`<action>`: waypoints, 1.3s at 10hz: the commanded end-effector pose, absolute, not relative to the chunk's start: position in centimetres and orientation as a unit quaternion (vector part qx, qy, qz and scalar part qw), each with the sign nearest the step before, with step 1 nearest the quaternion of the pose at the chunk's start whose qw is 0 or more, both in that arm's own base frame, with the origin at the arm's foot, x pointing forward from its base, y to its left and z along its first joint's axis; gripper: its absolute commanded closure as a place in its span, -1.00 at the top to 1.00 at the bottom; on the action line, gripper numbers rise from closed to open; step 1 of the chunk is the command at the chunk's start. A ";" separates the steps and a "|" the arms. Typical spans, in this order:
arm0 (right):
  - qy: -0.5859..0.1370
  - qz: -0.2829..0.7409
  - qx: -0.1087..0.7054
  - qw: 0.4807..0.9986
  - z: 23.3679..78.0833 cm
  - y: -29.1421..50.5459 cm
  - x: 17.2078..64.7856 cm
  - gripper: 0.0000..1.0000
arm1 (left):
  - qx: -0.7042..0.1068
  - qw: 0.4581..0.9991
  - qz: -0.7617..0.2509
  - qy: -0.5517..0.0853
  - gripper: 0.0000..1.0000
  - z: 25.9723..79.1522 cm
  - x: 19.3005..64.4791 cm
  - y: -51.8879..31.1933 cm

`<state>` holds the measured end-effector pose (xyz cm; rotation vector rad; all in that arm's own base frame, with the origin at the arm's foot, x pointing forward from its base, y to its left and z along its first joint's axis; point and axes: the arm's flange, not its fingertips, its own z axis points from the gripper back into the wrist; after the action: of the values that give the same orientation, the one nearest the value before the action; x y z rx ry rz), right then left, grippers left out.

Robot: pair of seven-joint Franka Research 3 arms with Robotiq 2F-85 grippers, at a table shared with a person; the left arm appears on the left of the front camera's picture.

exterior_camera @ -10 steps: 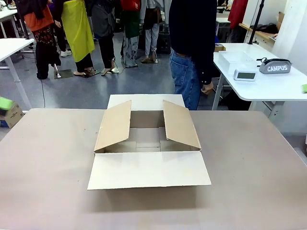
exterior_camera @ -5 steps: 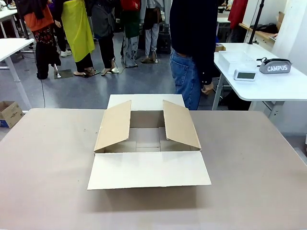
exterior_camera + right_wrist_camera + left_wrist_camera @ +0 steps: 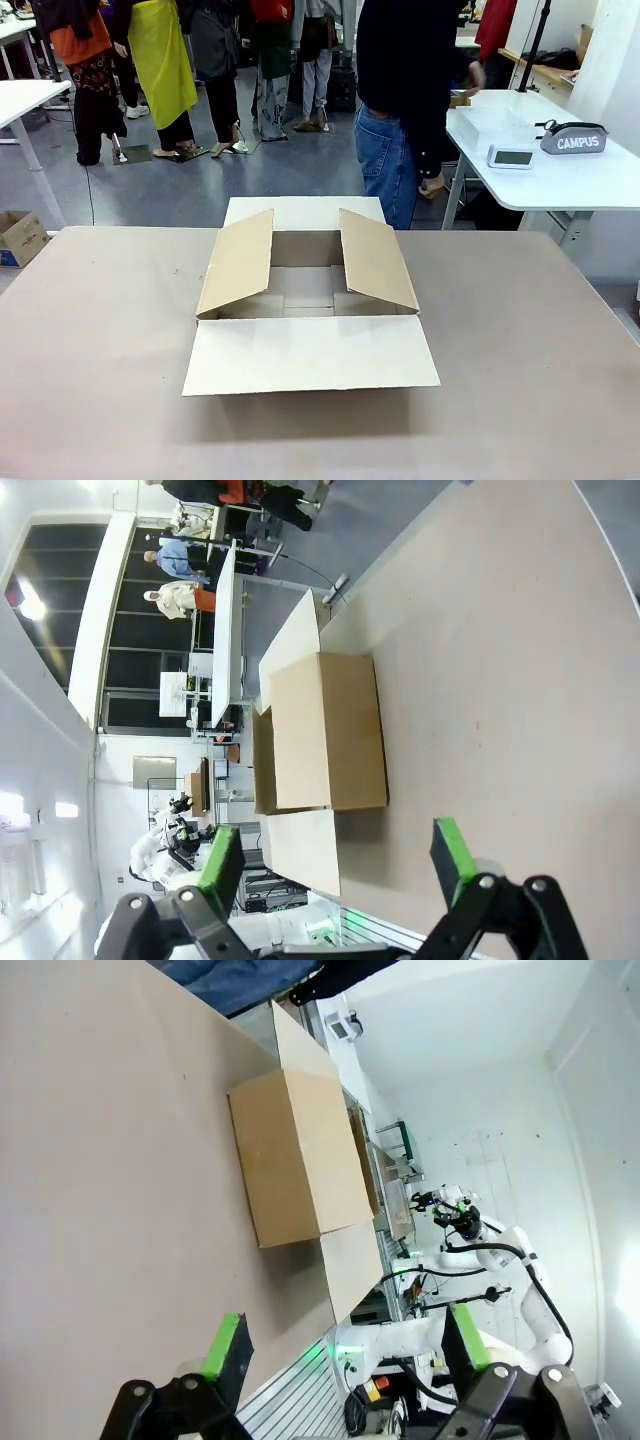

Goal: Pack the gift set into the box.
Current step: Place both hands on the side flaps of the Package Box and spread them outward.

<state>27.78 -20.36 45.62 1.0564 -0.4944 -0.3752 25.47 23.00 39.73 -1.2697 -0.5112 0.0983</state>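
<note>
- The left gripper (image 3: 347, 1332) is seen spread wide in its wrist view. Nothing is held between its green pads, and it is kept well back from the box (image 3: 300, 1155).
- The right gripper (image 3: 337, 842) is likewise held wide open and empty, with the box (image 3: 330, 730) well ahead of it.
- The brown table (image 3: 100, 350) is shown in the front view with the box (image 3: 310, 365) set at its middle. The near and far flaps are laid flat outward and the two side flaps are raised at a slant. The floor of the box is bare, so no packing is judged to have been done.
- At the left edge, a green blur lay over the small carton (image 3: 20, 237) on the floor a second ago. It has since gone, and it is judged to have been a green pad of the left gripper.
- Behind the far flap, the person (image 3: 405, 100) is turned toward the white side table (image 3: 590, 185). Someone else's hand (image 3: 470, 75) has come into view above that table within the last half second. The person's own visible hand (image 3: 432, 183) is kept low.
- On the side table are a pale basket-like container (image 3: 490, 125), a white boxy item (image 3: 510, 155) and a grey oval pouch (image 3: 573, 138). These are judged likely to be the gift set, still well apart from the box.
- From the person, no reach for those items is seen. Both grippers are judged ready to receive.
</note>
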 end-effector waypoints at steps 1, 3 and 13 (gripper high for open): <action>-0.230 -0.175 0.496 0.819 45.5 -20.3 28.0 1.00 | -0.586 0.770 0.039 -0.249 1.00 39.9 25.3 23.1; -0.225 -0.122 0.382 0.888 49.6 -12.4 31.6 1.00 | -0.571 0.798 -0.003 -0.192 1.00 42.5 26.9 19.7; -0.188 0.122 0.180 0.958 52.4 17.0 34.6 1.00 | -0.406 0.897 -0.161 -0.064 1.00 48.8 31.8 -3.9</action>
<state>35.26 16.88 52.04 0.3668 -0.3788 0.2730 32.42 -4.57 48.47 -0.8376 -0.1332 -0.3367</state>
